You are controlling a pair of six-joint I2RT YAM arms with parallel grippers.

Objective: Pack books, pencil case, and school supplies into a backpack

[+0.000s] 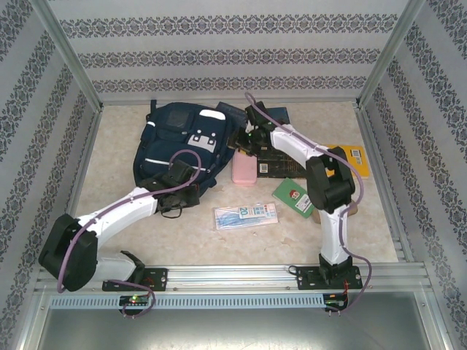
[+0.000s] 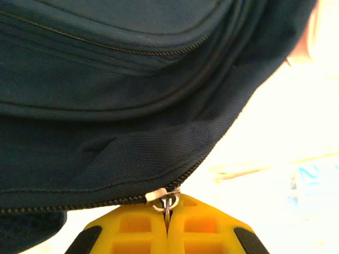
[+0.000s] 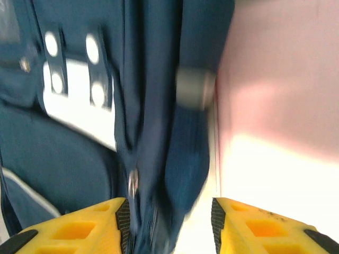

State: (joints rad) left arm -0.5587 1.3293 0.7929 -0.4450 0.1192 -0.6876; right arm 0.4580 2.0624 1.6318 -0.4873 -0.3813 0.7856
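The backpack [image 1: 175, 138] is seen lying flat at the far left of the table [image 1: 146, 233], its main zip [image 2: 95, 205] apparently closed along the run that is visible. The left gripper [image 2: 168, 214] is closed on the small metal zipper pull [image 2: 165, 200], which is pinched only at the very tips of the fingers. The right gripper [image 3: 169, 225] is noted at the bag's right edge with its jaws partway apart and a fold of blue fabric between them; the wrist view is blurred, so contact with the fabric cannot be confirmed, and no firm hold is assumed. The pencil case [image 1: 244, 171] lies just beside the backpack's right side. The packet of supplies [image 1: 246, 216] lies nearer the arms, and the books [image 1: 273, 166] are spread to the right, partly under the right arm. Nothing is judged to be packed yet; opening the zip is taken as the step in hand. Main risk: if the pull is drawn with no counter-hold on the fabric, the whole bag is likely to be dragged across the table instead of the slider running. Second risk: the pull may slip out of the shallow tip grip if the pull direction departs from the line of the zip. Third risk: loose cloth near the slider could be caught in the teeth and jam it. A sliding bag could also push the pencil case out of place.
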